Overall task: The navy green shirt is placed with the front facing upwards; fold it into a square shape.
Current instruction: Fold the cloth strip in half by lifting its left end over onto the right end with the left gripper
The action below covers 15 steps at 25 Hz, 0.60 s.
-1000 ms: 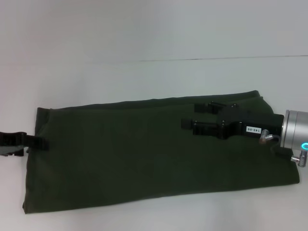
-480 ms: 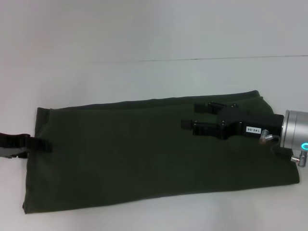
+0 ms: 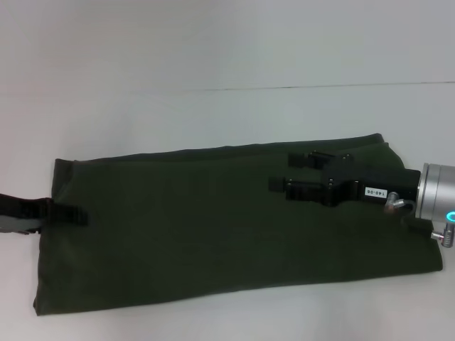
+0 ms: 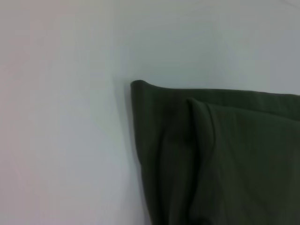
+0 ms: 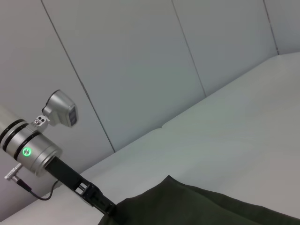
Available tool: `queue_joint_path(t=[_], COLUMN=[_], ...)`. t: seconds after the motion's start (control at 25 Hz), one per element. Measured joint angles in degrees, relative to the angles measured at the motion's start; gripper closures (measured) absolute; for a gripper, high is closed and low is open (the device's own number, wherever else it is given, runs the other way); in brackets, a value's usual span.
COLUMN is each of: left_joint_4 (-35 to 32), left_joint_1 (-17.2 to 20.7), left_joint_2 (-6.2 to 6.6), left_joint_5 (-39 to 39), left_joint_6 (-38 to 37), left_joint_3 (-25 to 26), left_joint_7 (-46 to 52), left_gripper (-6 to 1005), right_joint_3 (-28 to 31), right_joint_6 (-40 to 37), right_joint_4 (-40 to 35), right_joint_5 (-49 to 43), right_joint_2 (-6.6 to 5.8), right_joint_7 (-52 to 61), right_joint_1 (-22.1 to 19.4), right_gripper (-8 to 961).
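Shirt lies on the white counter as a long green band across the lower half of the head frame, plain side up, no lettering visible. Sides look already folded in, so my read is the next step is the cross fold to get a square.

My right hand sits over the right end of the shirt, upper right part of the cloth, fingers pointing toward frame left. Two finger bars are apart with nothing between them, so it's wide open, not holding cloth. Can't tell if it touches the fabric.

My left hand comes in from the left edge, tip just over the shirt's left border, about mid-height. Can't tell whether its fingers are spread or closed. The left wrist view shows the shirt corner with a second layer edge lying on top, near the middle of that frame. The right wrist view shows the left arm at lower left, reaching the shirt edge at the bottom.

To do this well, I'd want each hand to pinch all layers at its end, not only the top one. Lift low and carry one end straight over to the other, edges matched. Risk I see: layers slipping apart and the band skewing.
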State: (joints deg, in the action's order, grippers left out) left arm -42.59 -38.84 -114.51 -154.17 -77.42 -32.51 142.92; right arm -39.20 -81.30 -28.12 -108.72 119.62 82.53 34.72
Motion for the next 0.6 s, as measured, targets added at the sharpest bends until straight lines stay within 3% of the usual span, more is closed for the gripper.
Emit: queue_joint_path(t=[0.6], left_joint_4=[2.0], left_joint_1=[-1.3], left_joint_2=[-0.17], left_joint_5=[0.2], left_joint_6=[-0.4], left_joint_3=[0.3], left_joint_7=[-0.4], left_gripper=[163], right_joint_3=[0.0], right_joint_6=[0.0], right_joint_4=[0.0], right_joint_5=[0.0], right_joint_2=[-0.01], right_joint_7=[0.0], right_joint_1=[-0.1], right_gripper=[69])
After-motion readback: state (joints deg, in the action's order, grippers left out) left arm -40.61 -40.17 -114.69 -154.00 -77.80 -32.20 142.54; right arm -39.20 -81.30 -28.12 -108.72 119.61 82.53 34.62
